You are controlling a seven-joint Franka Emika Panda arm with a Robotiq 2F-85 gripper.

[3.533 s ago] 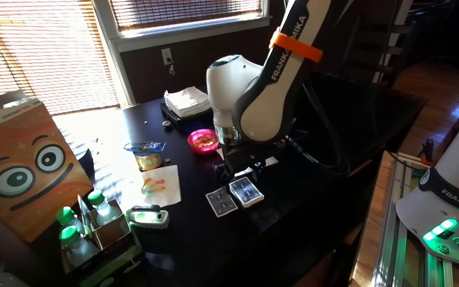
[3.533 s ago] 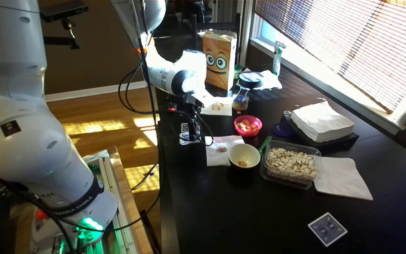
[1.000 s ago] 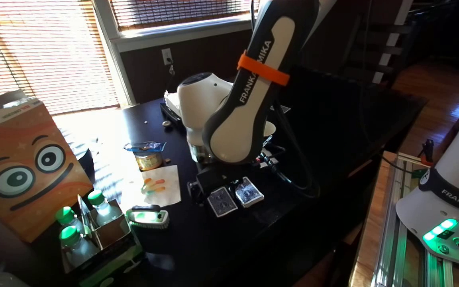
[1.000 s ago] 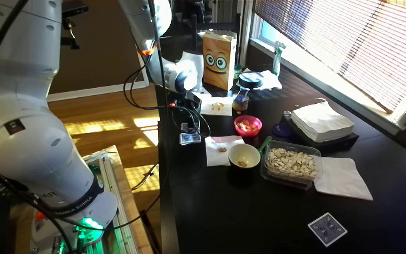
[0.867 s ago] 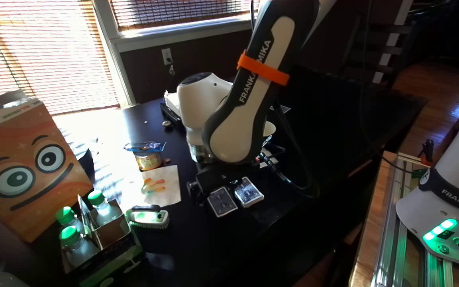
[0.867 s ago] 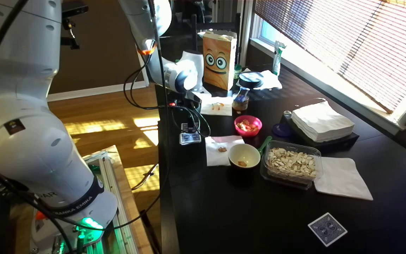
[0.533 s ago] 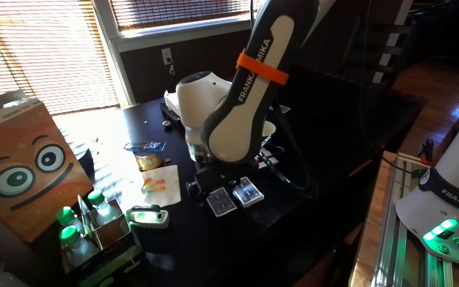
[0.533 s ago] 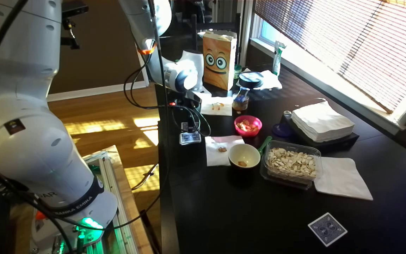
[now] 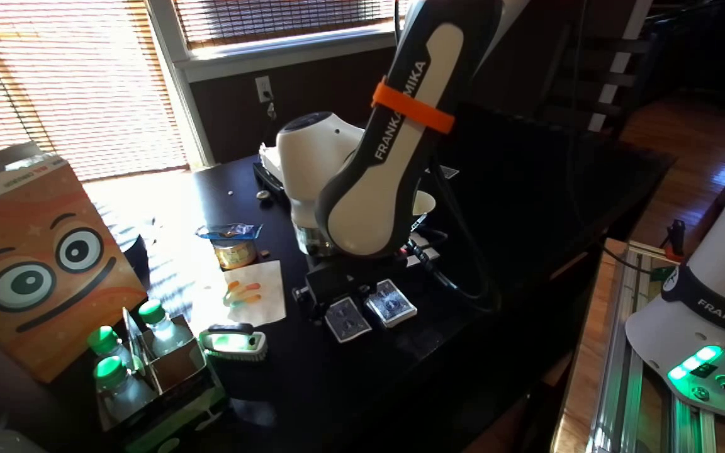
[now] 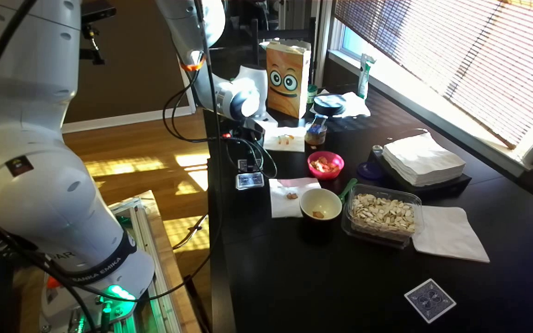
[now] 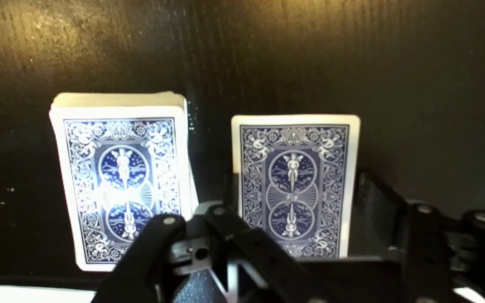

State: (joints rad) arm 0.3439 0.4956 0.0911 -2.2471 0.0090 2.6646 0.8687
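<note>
My gripper (image 11: 296,183) is open and low over the dark table, its two fingers on either side of a single face-down blue-backed card (image 11: 295,189). The left finger in the wrist view is at the card's left edge and seems to touch it; the right finger looks slightly apart from the right edge. The lower end of the card is hidden behind the gripper. A deck of the same cards (image 11: 120,176) lies beside it, just outside the left finger. In an exterior view the gripper (image 9: 340,299), the card (image 9: 348,321) and the deck (image 9: 393,304) also show.
A brush (image 9: 233,344), a bottle carrier (image 9: 177,371) and a napkin with gummy worms (image 9: 268,283) lie nearby. A pink bowl (image 10: 325,173), a white bowl (image 10: 317,201), a seed container (image 10: 384,215), a napkin stack (image 10: 421,159) and another card (image 10: 430,300) are on the table.
Since 3.5 s ago my gripper has moved from above the deck to around the single card. Over the last second, gripper and card have shifted slightly away from the deck.
</note>
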